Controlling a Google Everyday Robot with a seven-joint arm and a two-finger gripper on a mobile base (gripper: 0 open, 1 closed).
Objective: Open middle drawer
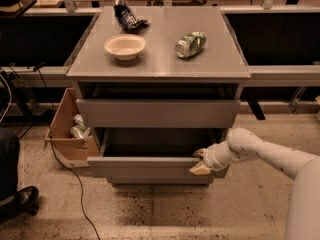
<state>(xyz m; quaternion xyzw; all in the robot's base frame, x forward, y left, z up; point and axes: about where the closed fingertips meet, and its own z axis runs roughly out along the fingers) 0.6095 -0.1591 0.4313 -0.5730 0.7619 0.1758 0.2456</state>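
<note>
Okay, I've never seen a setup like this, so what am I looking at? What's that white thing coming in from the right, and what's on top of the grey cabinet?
There is a single picture, looking down at a grey drawer cabinet from the front. The white thing is a robot's arm. Its grasping end, the gripper, is at the right end of the middle drawer, which stands open and looks empty inside. The gripper carries no loose object. On the cabinet's top lie a pale bowl, a can on its side and a dark crumpled bag. A cardboard box sits on the floor to the left.
</note>
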